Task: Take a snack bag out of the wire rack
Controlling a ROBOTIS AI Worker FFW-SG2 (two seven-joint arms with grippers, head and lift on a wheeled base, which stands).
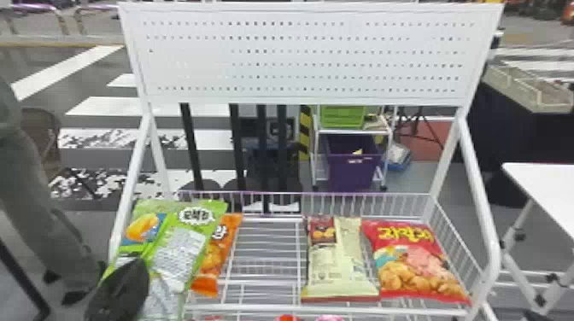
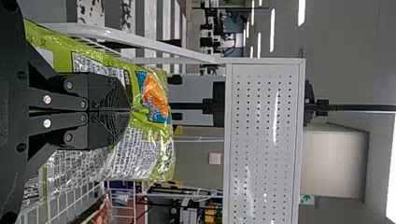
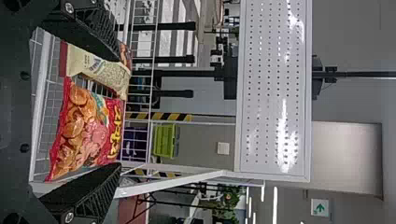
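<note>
Nearest the robot, the left gripper [image 2: 130, 110] has its jaws pressed together on a fold of the shiny green plastic snack bag [image 1: 179, 243], with thin film apparently caught between them. The bag is at the left end of the white wire rack [image 1: 256, 308], its lower part overlapping the front rail in the head view; whether it bears on the wire cannot be determined. The step in hand is judged to be the right gripper's reach for the bags at the right, while the left gripper stays still. Grip should be firm enough to prevent slip, without further crushing. Recommended path for the green bag: raise steadily until the lower edge clears the rail, then draw back towards the robot. Two hazards are noted: the white tubular left post [image 1: 130, 188], on which the film could snag, and the orange snack bag [image 1: 220, 256] just beside, which could be dragged along. The right gripper [image 3: 120, 112], its jaws spread wide and holding nothing, is before the rack's right part; it is reaching for the bags there. As to appearance, the bag's nearer film is glossy and creased around the grip; one side bears a print of an orange snack on blue, the other a pale panel of small text. Beyond the grip, its far end stands up loosely, with a white starburst label, and may swing when raised.
</note>
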